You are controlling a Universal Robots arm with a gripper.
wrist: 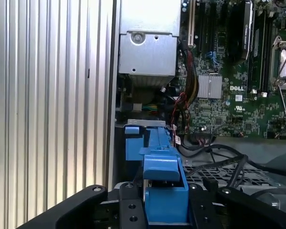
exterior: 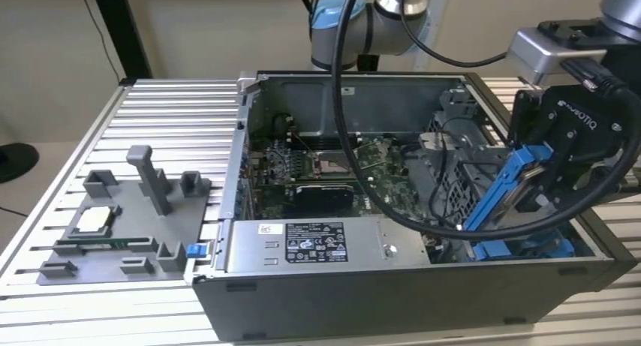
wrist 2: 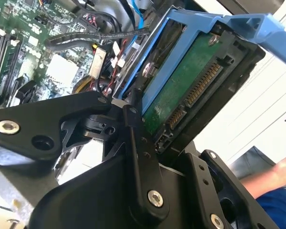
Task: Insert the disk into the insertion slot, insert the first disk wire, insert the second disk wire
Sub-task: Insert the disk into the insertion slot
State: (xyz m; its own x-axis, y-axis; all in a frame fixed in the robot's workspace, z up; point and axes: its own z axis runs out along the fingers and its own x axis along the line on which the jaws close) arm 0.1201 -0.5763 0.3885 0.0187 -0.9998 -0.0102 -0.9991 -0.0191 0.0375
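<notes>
One grey plastic fixture [exterior: 120, 226] sits at the exterior view's left on the ribbed aluminium tabletop [exterior: 170, 106]. It carries one square processor chip [exterior: 93, 221] and one memory stick [exterior: 100, 246], and several posts stick up from it.

Centre: one open computer case [exterior: 401, 308] in dark sheet metal. Green motherboard [exterior: 376, 162] on its floor, one grey power-supply box [exterior: 320, 245] with a label along the near wall. One thick black cable [exterior: 343, 83] drops from the arm across the open case, then loops up to the claw, passing in front of the bay.

Right: the black claw [exterior: 546, 177] is clamped on the disk [exterior: 513, 188], one finger either side of the blue plastic carrier. The first wrist view shows the fingers [wrist: 128, 210] flanking the frame. The disk is tilted on edge, its lower end close over the insertion slot [exterior: 516, 250] and not seated; contact can't be told. The slot is grey perforated metal with blue rails. The disk's underside is a green board with gold contacts. A person's blue sleeve [wrist 2: 281, 200] is beyond it.
</notes>
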